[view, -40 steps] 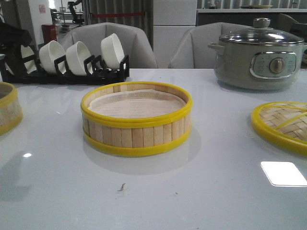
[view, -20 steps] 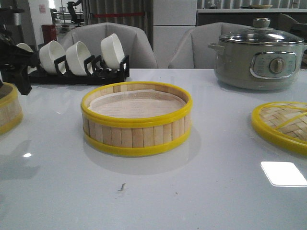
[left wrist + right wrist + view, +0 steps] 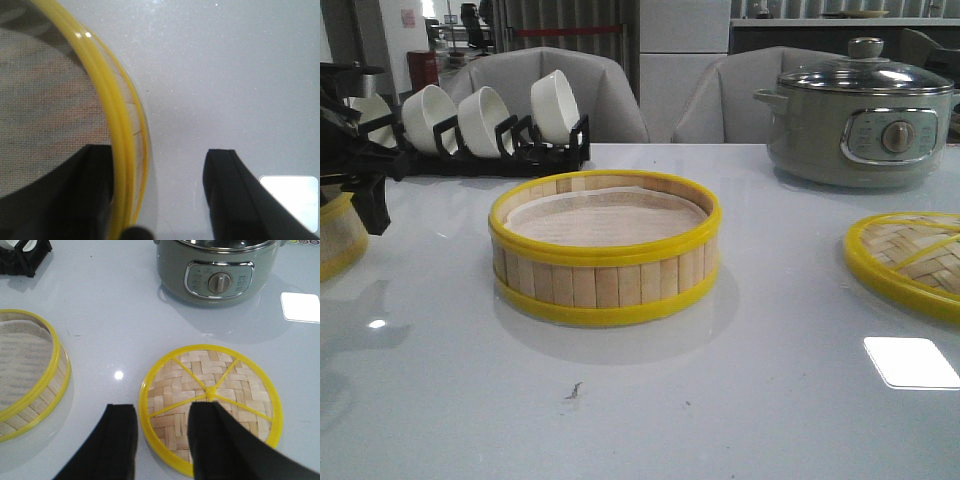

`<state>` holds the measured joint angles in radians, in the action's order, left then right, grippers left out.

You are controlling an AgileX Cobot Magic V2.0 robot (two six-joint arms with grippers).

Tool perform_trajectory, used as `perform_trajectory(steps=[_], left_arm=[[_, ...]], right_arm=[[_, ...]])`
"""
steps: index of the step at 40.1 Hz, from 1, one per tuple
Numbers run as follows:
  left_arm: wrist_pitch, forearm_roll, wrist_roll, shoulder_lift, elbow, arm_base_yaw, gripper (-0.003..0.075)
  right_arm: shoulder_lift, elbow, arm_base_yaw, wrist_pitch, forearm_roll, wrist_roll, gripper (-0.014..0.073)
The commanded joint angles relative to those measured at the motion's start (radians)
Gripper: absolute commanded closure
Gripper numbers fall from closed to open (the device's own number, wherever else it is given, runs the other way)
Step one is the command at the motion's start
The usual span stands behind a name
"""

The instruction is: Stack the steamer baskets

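One steamer basket [image 3: 605, 250] with bamboo-slat wall, yellow rims and a pale liner stands in the middle of the table; it also shows in the right wrist view [image 3: 35, 385]. A second steamer basket [image 3: 335, 240] is cut off at the far left edge. My left gripper [image 3: 360, 195] hangs at its near-right rim. In the left wrist view the left gripper [image 3: 160, 152] is open and straddles the basket's yellow rim [image 3: 122, 145], one finger over the liner, the other over the table. My right gripper [image 3: 162, 407] is open and empty above the woven lid's edge.
The flat woven bamboo lid [image 3: 910, 260] lies at the right, seen also in the right wrist view [image 3: 215, 390]. A grey electric pot [image 3: 860, 110] stands at the back right. A black rack of white bowls [image 3: 480, 125] stands at the back left.
My left gripper has come down and into view at the left, lowering over the rim of the left steamer basket. The middle basket and lid have not moved.
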<state>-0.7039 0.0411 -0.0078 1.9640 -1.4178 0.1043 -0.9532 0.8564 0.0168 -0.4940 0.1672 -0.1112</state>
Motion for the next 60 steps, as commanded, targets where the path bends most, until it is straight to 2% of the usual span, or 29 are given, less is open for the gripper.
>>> perform_trajectory(steps=[1, 2, 4, 6, 15, 25, 32, 38, 49, 60], left_arm=[[0.034, 0.004, -0.020, -0.051, -0.032, 0.002, 0.0462], [0.034, 0.004, -0.022, -0.051, -0.032, 0.002, 0.0554], [0.034, 0.004, -0.022, -0.051, -0.032, 0.002, 0.0657], [0.034, 0.004, -0.022, -0.051, -0.032, 0.002, 0.0608], [-0.044, -0.015, -0.038, -0.051, -0.093, 0.016, 0.0628], [-0.150, -0.019, -0.038, -0.051, -0.297, 0.109, 0.0628], [-0.239, -0.059, 0.025, -0.051, -0.446, 0.225, 0.0628], [-0.299, -0.077, 0.027, -0.051, -0.522, 0.356, 0.0628], [-0.298, -0.076, 0.047, -0.034, -0.530, 0.588, 0.0628], [-0.284, -0.074, 0.064, 0.035, -0.530, 0.680, 0.0628]], right_arm=[[0.009, 0.040, 0.004, 0.067, -0.007, -0.005, 0.0226], [0.009, 0.040, 0.004, 0.067, -0.007, -0.005, 0.0226], [0.009, 0.040, 0.004, 0.067, -0.007, -0.005, 0.0226], [0.009, 0.040, 0.004, 0.067, -0.007, -0.005, 0.0226], [0.009, 0.040, 0.004, 0.072, -0.007, -0.005, 0.0226], [0.009, 0.040, 0.004, 0.088, -0.007, -0.005, 0.0226], [0.009, 0.040, 0.004, 0.091, -0.007, -0.005, 0.0226], [0.009, 0.040, 0.004, 0.092, -0.007, -0.005, 0.0226], [0.009, 0.040, 0.004, 0.089, -0.007, -0.005, 0.0226], [0.009, 0.040, 0.004, 0.088, -0.007, -0.005, 0.0226]])
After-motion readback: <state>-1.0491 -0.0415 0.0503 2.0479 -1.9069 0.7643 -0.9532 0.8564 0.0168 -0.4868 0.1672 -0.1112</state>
